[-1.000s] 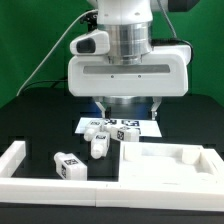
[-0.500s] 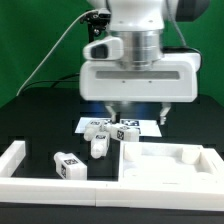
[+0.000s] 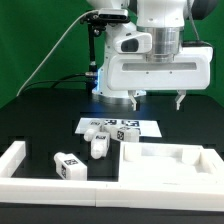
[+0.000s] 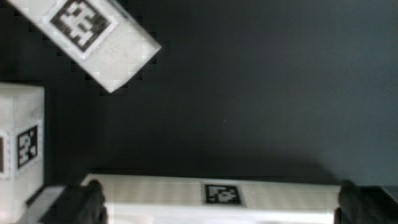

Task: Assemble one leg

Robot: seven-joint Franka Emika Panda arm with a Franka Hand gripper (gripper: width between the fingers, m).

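Observation:
Several white legs with marker tags lie loose: one by the panel's back left corner, two on the marker board, one nearer the front. My gripper is open and empty, high above the table, behind the large white panel and right of the legs. In the wrist view the gripper frames a wide white tagged piece that lies far below; I cannot tell which part it is. A tagged leg and another tagged white piece also show.
Long white border rails run along the exterior view's left and front. The table is black. Cables and a stand rise behind the arm at the back.
The gripper has moved to the exterior view's right, away from above the legs on the marker board. It stays open and empty. The parts have not moved.

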